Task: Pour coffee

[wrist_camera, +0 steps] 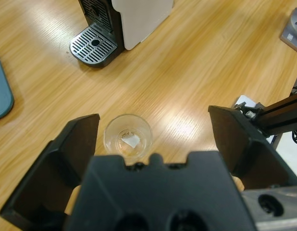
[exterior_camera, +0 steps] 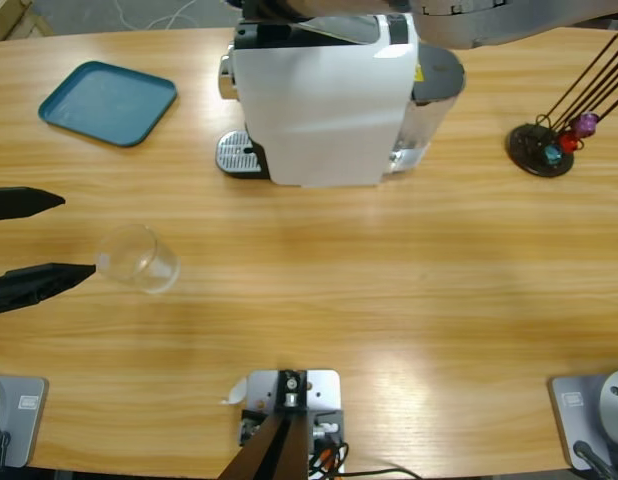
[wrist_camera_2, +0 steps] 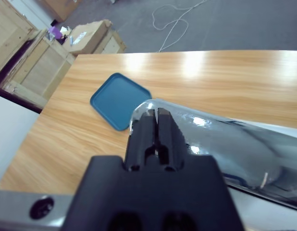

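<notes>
On the left side of the table, my left gripper (exterior_camera: 49, 235) comes in from the edge with its jaws spread wide, and the clear glass (exterior_camera: 139, 259) stands upright just off the tip of the nearer jaw, not yet between them. From my left wrist the glass (wrist_camera: 128, 135) sits low between the two jaws, with a small white patch showing in it. Farther back stands the white coffee machine (exterior_camera: 324, 95), its metal drip grate (exterior_camera: 239, 154) facing left toward the blue tray (exterior_camera: 108, 102) in the far left corner. At the right edge a dark stand (exterior_camera: 541, 148) holds thin rods. My right gripper (wrist_camera_2: 156, 120) has its jaws pressed together with nothing between them, moving by the machine's shiny lever (wrist_camera_2: 220, 144) above the tray (wrist_camera_2: 119, 101).
</notes>
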